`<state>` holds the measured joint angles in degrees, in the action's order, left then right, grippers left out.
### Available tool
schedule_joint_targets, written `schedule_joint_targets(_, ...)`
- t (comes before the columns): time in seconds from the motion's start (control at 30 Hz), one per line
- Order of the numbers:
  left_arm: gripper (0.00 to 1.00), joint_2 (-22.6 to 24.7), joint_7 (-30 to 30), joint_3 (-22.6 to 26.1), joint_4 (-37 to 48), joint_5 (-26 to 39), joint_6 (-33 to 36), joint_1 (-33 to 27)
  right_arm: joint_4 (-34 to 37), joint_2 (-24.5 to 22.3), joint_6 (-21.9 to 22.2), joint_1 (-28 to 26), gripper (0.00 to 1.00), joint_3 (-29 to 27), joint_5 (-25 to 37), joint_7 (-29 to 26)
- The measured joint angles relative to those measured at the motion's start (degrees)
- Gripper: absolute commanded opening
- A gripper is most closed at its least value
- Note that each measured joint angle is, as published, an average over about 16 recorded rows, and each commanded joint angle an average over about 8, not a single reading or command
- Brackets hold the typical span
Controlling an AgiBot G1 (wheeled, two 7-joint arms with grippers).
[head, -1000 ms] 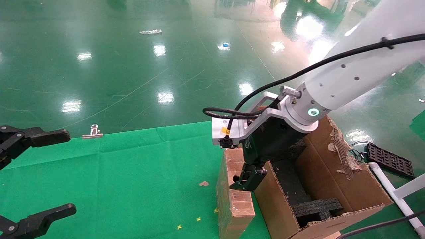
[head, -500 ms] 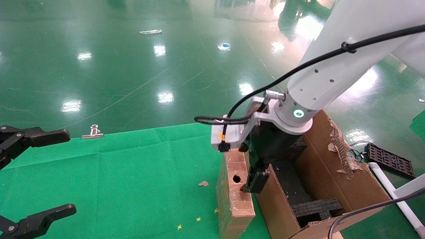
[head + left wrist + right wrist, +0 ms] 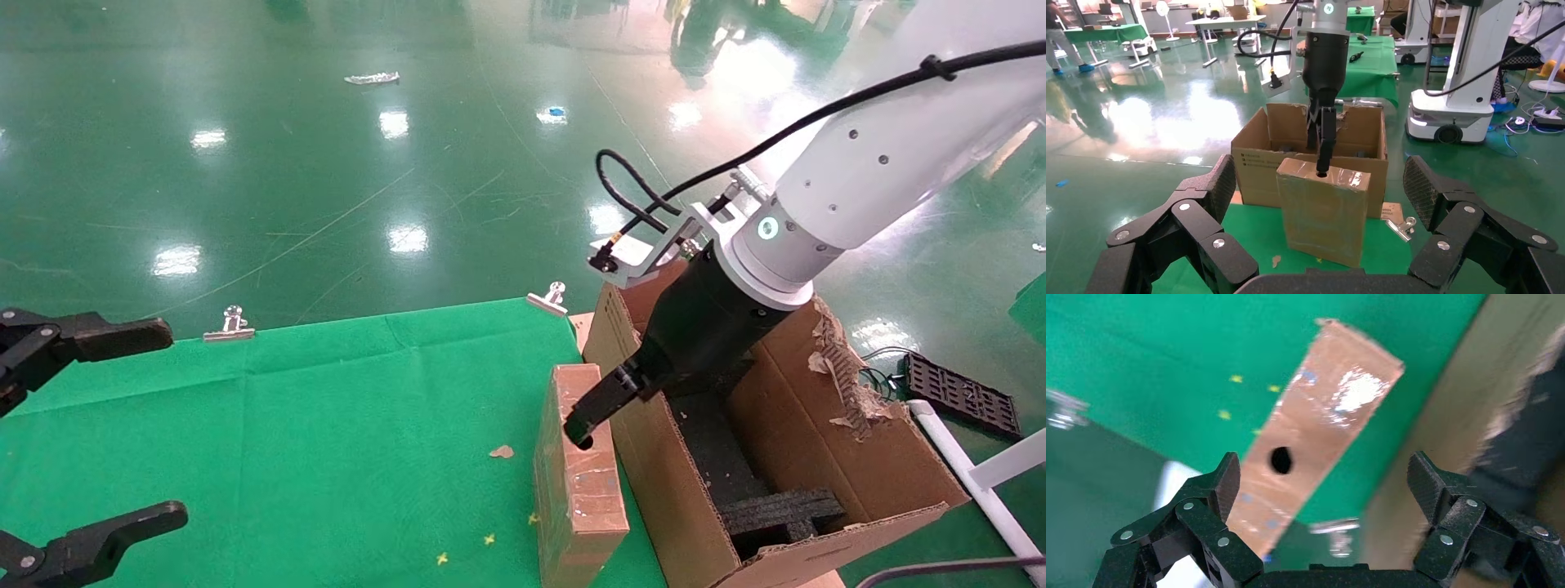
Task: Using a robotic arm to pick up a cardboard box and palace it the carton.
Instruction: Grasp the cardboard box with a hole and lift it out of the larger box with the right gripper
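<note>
The small cardboard box (image 3: 578, 469) stands upright on the green cloth (image 3: 327, 441), just beside the outer wall of the big carton (image 3: 817, 457). The robotic arm (image 3: 866, 171) on the right reaches down over the carton, and the right gripper (image 3: 578, 425) hangs at the top face of the box, close to the round hole there.

From the head view only one dark finger (image 3: 596, 404) of it shows, and it covers the hole partly. The right wrist view shows more: its two fingers (image 3: 1208, 490) are wide apart, and between them lie the taped top of the box (image 3: 1315, 435) and the hole, not gripped. In the left wrist view the box (image 3: 1324, 211) stands in front of the carton (image 3: 1260, 153), with the right gripper (image 3: 1323, 147) above it.

The left gripper (image 3: 98, 425) waits far from the box, over the other edge of the cloth, with its fingers also spread apart. A metal clip (image 3: 549, 299) holds the cloth near the carton.
</note>
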<state>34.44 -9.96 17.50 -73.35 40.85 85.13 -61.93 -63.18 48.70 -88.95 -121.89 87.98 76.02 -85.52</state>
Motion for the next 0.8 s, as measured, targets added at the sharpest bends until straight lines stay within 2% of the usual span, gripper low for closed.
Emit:
schedule_joint_targets(0.33,1.0,-0.01,0.01,0.03,0.0,-0.02,-0.01,-0.01,7.82,1.98,-0.36,2.9,1.0,1.28,-4.13,-0.26)
schedule_joint_targets(0.37,1.0,-0.01,0.01,0.03,0.0,-0.02,-0.01,-0.01,8.13,2.2,-0.33,3.07,0.97,1.48,-4.19,-0.14)
schedule_joint_targets(0.43,1.0,-0.01,0.02,0.03,0.0,-0.02,-0.01,-0.01,8.54,2.62,-0.23,3.35,0.81,1.87,-4.2,0.02)
schedule_joint_targets(0.53,0.96,-0.02,0.02,0.04,0.0,-0.03,-0.02,-0.01,8.71,3.08,-0.05,3.68,0.44,2.41,-4.09,0.07)
schedule_joint_targets(0.6,0.82,-0.02,0.02,0.05,0.0,-0.03,-0.02,-0.01,8.58,3.27,0.07,3.88,0.19,2.74,-4.0,0.01)
schedule_joint_targets(0.67,0.63,-0.02,0.03,0.05,0.0,-0.04,-0.02,-0.01,8.29,3.36,0.2,4.05,0.03,3.03,-3.9,-0.09)
schedule_joint_targets(0.8,0.18,-0.03,0.03,0.06,0.0,-0.04,-0.03,-0.01,7.44,3.3,0.47,4.29,0.0,3.56,-3.63,-0.52)
